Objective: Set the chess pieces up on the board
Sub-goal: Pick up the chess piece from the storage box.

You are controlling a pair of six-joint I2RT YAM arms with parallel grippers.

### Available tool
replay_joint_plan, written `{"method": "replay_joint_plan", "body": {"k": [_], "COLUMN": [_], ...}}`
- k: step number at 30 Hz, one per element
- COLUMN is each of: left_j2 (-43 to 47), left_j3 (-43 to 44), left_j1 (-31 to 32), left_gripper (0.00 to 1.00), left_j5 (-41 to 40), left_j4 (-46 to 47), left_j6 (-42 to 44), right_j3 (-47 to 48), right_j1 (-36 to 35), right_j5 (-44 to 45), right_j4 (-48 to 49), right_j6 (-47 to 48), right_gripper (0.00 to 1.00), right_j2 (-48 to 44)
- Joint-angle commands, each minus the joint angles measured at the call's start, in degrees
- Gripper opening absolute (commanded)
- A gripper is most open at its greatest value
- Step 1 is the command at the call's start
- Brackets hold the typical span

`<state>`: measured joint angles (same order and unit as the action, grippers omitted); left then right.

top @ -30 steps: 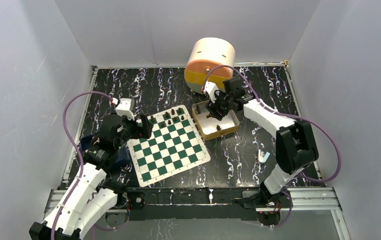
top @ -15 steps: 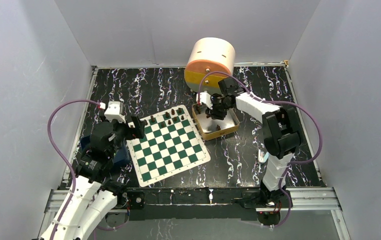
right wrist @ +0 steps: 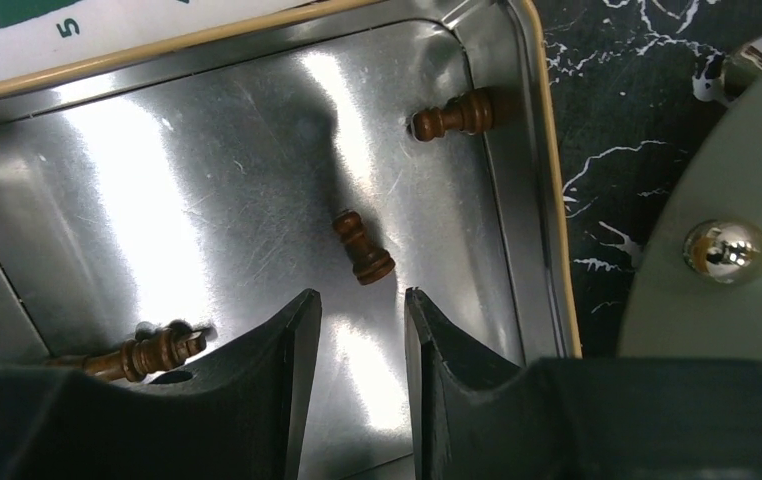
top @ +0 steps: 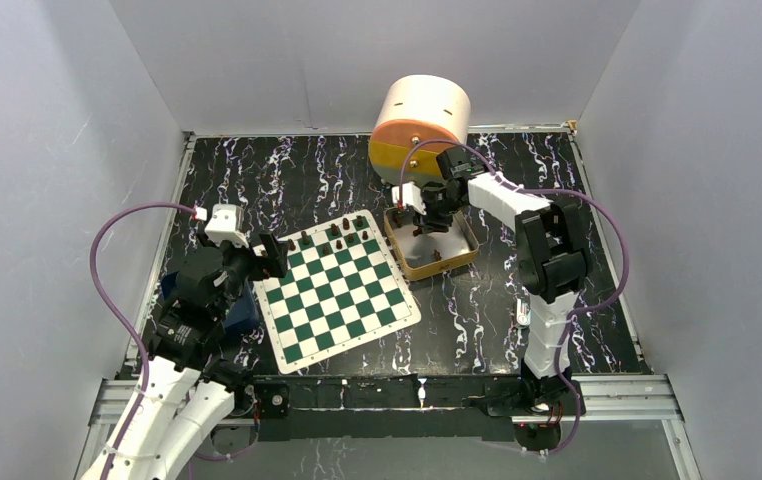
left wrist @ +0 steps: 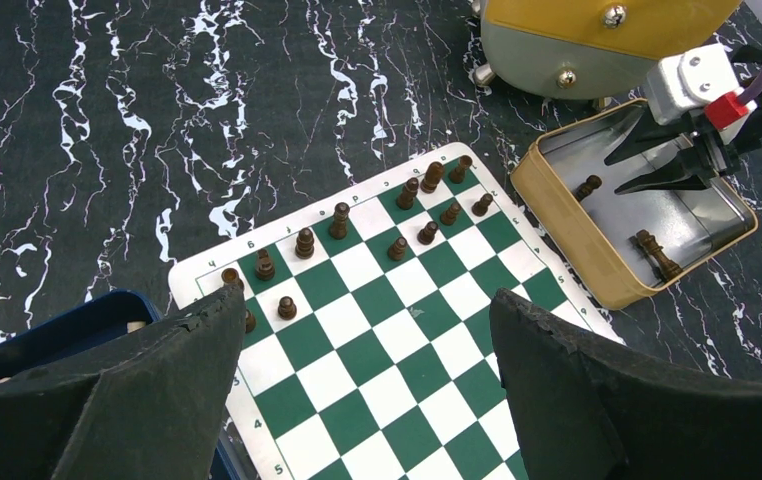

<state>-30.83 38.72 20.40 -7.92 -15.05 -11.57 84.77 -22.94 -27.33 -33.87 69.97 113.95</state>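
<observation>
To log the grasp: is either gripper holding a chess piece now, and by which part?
Nothing is held. The right gripper hangs over the tin, bare metal between its tips; the left gripper is wide open near the board.

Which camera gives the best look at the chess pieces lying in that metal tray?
The right wrist view: three chess pieces lie on their sides in the tray, close and sharp. The left wrist view shows two, small; the top view only dark specks.

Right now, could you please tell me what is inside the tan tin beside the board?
Three dark chess pieces lie on their sides in the tin; the right hand hovers inside, its fingers hiding part of the floor.
</observation>
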Motion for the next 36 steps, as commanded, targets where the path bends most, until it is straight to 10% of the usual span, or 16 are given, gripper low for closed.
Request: {"method": "replay_joint_plan", "body": {"k": [1, 36], "left_j2": [1.2, 0.8], "left_j3": [0.0, -0.1], "left_j1": [-0.2, -0.1], "left_gripper": [0.89, 0.89], "left_j5": [-0.4, -0.4], "left_j4": [0.1, 0.3], "left_j6": [0.3, 0.6], "right_j3": [3.3, 7.9], "right_j1": [0.1, -0.7], "right_j5": [-3.0, 0.6], "right_j4": [-3.4, -8.8], "right_j6": [5.4, 8.9], "right_gripper": [0.45, 0.35], "right_j2": [1.2, 9.1]}}
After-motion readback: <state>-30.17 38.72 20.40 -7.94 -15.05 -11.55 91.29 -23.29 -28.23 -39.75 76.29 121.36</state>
